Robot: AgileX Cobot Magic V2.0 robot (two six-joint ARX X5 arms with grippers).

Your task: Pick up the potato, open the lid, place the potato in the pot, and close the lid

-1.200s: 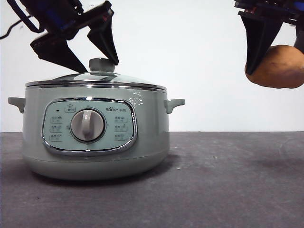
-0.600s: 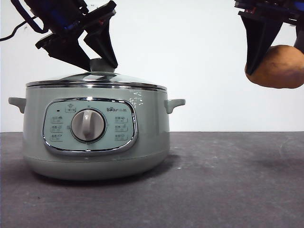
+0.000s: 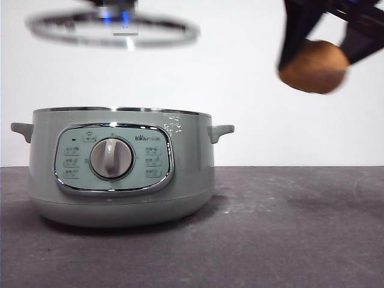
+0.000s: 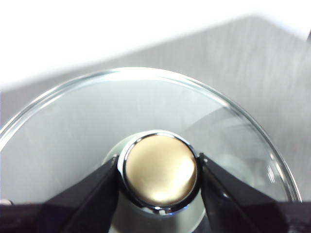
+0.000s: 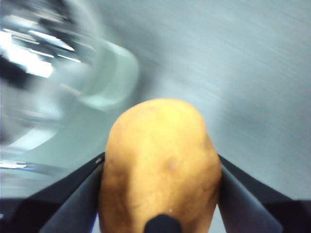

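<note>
The pale green pot (image 3: 120, 165) stands open at the left of the table. The glass lid (image 3: 113, 28) hangs level, well above the pot near the top edge. My left gripper (image 4: 160, 175) is shut on the lid's round knob (image 4: 160, 170), with the lid's glass (image 4: 73, 126) spread below it. My right gripper (image 3: 318, 33) is shut on the orange-brown potato (image 3: 313, 66) and holds it high at the upper right, to the right of the pot. In the right wrist view the potato (image 5: 162, 165) sits between the jaws, with the blurred pot (image 5: 73, 82) beyond.
The dark grey table (image 3: 288, 228) stretches to the right of the pot. A white wall stands behind. The pot's right side handle (image 3: 221, 131) sticks out toward the potato's side.
My left gripper has closed on the knob and lifted the lid well above the pot. My right gripper has moved left with the potato, toward the pot.
</note>
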